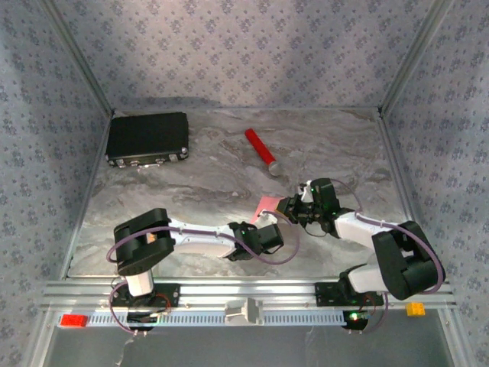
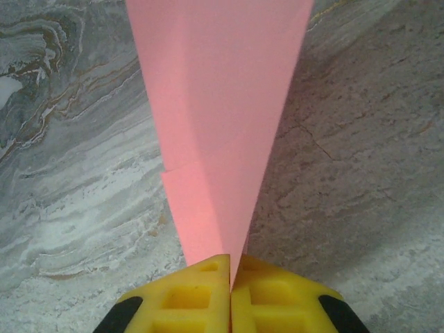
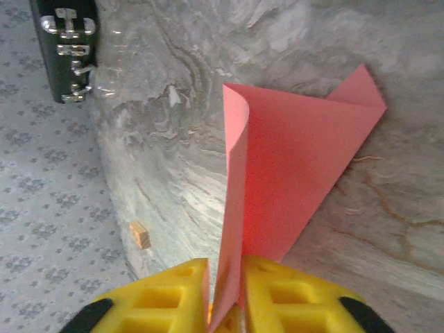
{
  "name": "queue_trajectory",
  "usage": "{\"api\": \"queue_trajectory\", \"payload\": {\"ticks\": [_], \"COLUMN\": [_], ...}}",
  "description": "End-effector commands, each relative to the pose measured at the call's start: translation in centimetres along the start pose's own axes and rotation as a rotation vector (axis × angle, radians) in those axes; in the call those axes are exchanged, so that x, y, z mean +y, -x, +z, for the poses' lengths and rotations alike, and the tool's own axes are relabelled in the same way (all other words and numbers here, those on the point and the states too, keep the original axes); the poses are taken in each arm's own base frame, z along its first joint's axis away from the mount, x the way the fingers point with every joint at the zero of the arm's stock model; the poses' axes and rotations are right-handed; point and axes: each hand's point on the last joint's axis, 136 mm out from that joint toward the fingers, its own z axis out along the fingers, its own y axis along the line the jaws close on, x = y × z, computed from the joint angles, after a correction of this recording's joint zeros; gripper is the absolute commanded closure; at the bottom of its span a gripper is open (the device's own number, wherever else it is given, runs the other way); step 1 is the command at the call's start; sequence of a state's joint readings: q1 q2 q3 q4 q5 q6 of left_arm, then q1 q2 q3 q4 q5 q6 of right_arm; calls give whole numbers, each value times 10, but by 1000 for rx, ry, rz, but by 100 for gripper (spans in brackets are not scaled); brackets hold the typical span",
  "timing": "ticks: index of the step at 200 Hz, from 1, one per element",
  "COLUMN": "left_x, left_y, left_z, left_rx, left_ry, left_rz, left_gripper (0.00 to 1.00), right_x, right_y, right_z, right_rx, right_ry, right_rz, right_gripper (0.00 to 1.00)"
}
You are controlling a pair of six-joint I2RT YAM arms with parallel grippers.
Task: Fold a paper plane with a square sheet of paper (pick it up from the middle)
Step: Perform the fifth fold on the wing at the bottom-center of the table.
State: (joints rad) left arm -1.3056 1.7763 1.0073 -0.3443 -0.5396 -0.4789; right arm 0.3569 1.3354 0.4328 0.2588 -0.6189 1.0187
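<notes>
The folded pink-red sheet of paper [image 1: 267, 203] hangs between both grippers above the marble table, near its middle. In the left wrist view the paper [image 2: 215, 104] narrows to a point, and my left gripper [image 2: 230, 269] is shut on that point, yellow pads pressed together. My left gripper [image 1: 267, 220] meets the sheet from below-left. In the right wrist view the paper [image 3: 291, 166] stands on edge as a creased triangle. My right gripper [image 3: 225, 274] has its pads slightly apart, with the paper's lower edge loose in the gap. My right gripper [image 1: 287, 207] reaches in from the right.
A black rectangular case [image 1: 147, 138] lies at the back left, its latches [image 3: 69, 41] facing into the right wrist view. A red cylinder with a grey tip [image 1: 260, 147] lies behind the grippers. A small tan block [image 3: 141, 234] sits on the marble. Patterned walls enclose the table.
</notes>
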Motion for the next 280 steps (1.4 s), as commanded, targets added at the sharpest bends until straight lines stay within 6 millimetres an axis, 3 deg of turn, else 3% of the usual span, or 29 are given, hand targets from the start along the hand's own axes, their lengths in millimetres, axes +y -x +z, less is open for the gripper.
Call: {"api": "queue_trajectory", "payload": {"ticks": [1, 34, 72, 134, 280], "left_x": [-4, -12, -18, -29, -44], "left_y": [4, 6, 9, 8, 7], "left_z": [-4, -6, -7, -3, 7], "left_rx": [-7, -5, 10, 47, 130], "left_ry": [-18, -125, -252, -392, -497], "left_rz": [2, -53, -110, -165, -178], "left_gripper": [95, 97, 97, 98, 96], "right_x": [-2, -9, -12, -15, -23], "right_y": [7, 11, 13, 9, -13], "right_z": [-12, -32, -42, -42, -29], "right_rx": [-25, -62, -90, -89, -28], "right_ry": [-65, -147, -152, -133, -121], "right_rz": [-38, -80, -73, -59, -81], "right_gripper": [75, 63, 60, 60, 60]}}
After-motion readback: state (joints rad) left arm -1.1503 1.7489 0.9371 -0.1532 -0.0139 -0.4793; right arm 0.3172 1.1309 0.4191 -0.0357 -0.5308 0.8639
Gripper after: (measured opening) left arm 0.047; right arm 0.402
